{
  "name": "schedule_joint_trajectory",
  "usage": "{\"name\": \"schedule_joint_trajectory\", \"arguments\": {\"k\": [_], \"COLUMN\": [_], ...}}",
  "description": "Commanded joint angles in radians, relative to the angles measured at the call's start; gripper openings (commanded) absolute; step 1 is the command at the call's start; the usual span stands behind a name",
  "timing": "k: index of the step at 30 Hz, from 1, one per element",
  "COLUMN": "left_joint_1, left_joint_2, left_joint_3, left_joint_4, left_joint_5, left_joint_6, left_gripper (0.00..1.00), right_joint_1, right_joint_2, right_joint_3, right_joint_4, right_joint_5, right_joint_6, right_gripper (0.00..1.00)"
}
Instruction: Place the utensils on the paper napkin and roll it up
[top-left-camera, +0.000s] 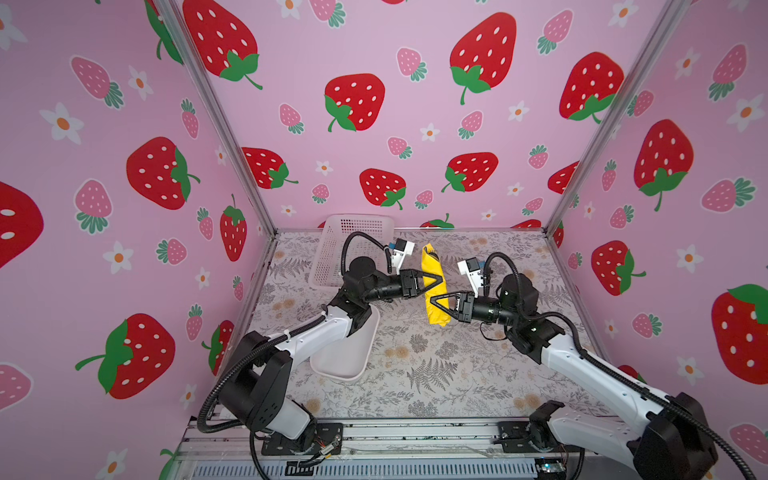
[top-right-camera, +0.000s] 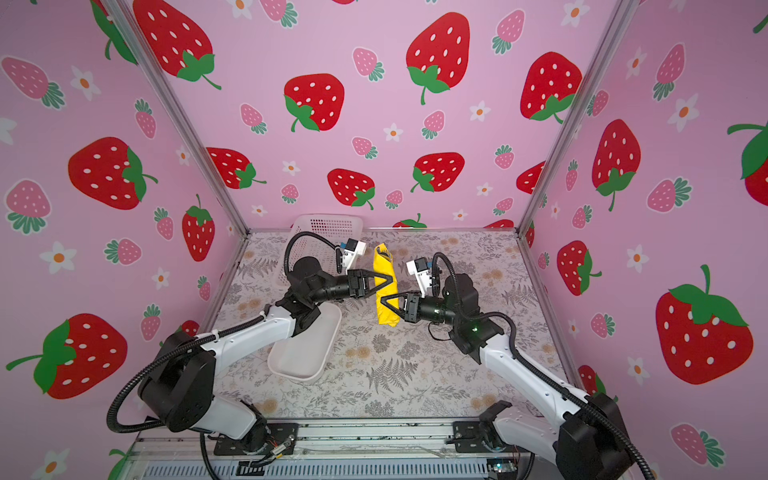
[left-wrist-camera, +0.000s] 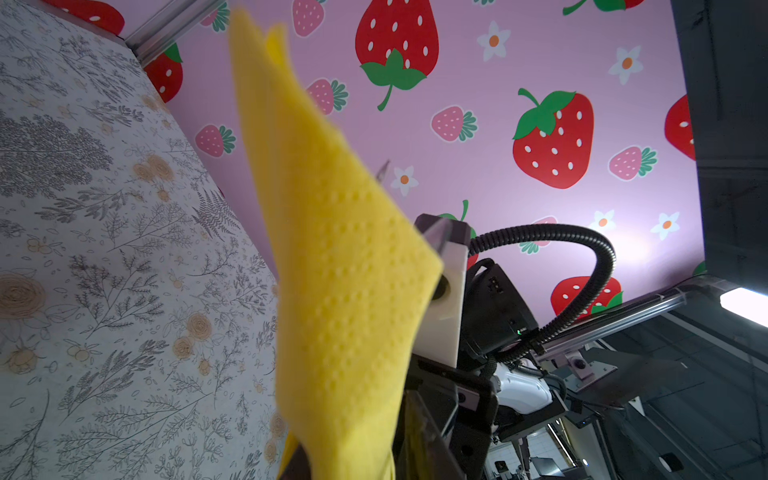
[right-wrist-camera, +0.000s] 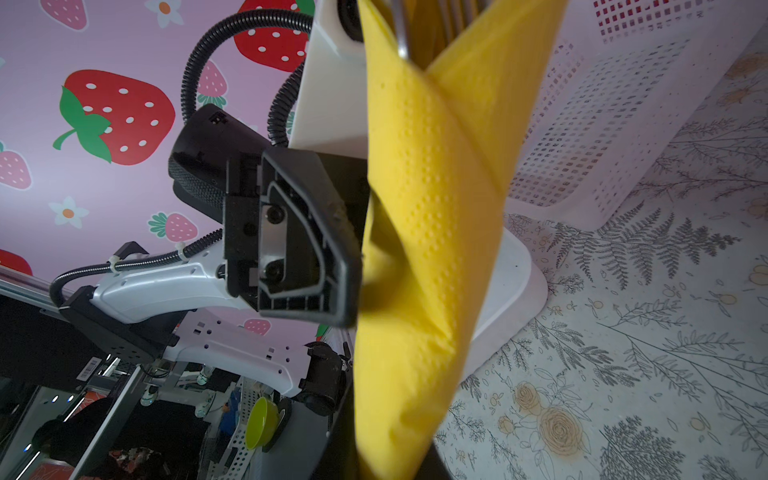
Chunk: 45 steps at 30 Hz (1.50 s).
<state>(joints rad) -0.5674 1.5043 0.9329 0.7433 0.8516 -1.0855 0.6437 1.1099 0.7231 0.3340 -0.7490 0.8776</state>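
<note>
Paper napkin (right-wrist-camera: 424, 232), yellow and dot-embossed, is wrapped into a long roll with overlapping diagonal folds and crosses the whole frame. Shiny metal ends of the utensils (right-wrist-camera: 400, 35) project from its open far end. The black left hand (right-wrist-camera: 350, 282) meets the roll's side; its grip is unclear from this angle. Dark fingers of the right hand (right-wrist-camera: 395, 467) grip the roll at the end nearest the camera. Behind lie a white tray (right-wrist-camera: 519, 282), a white mesh basket (right-wrist-camera: 602, 124) and the floral tabletop (right-wrist-camera: 623, 374).
</note>
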Motion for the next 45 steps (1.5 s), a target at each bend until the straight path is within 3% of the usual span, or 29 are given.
{"name": "schedule_joint_trajectory", "arguments": {"k": [1, 12, 18, 22, 29, 34, 45], "left_joint_1": [0.003, 0.013, 0.015, 0.006, -0.01, -0.011, -0.012], "left_joint_2": [-0.042, -0.094, -0.099, -0.05, -0.022, -0.026, -0.024], "left_joint_3": [0.032, 0.007, -0.004, 0.001, 0.01, 0.011, 0.011], "left_joint_4": [-0.068, -0.189, -0.214, -0.125, -0.063, -0.062, -0.07], "left_joint_5": [-0.025, -0.08, -0.063, 0.008, 0.03, 0.03, 0.024], "left_joint_6": [0.059, 0.12, 0.124, 0.054, 0.01, 0.006, -0.001], "left_gripper": [0.39, 0.61, 0.65, 0.65, 0.65, 0.6, 0.26], "right_joint_1": [-0.011, -0.028, -0.032, -0.032, -0.032, -0.032, -0.032], "right_joint_2": [-0.042, -0.067, -0.072, -0.068, -0.068, -0.066, -0.064], "right_joint_3": [0.001, -0.023, -0.028, -0.03, -0.032, -0.035, -0.015], "right_joint_4": [0.054, 0.056, 0.057, 0.074, 0.083, 0.076, -0.007], "right_joint_5": [-0.015, 0.005, 0.018, 0.017, 0.016, 0.025, 0.08], "right_joint_6": [0.002, 0.012, 0.014, 0.021, 0.026, 0.024, -0.014], "right_gripper": [0.14, 0.13, 0.13, 0.13, 0.14, 0.14, 0.18]}}
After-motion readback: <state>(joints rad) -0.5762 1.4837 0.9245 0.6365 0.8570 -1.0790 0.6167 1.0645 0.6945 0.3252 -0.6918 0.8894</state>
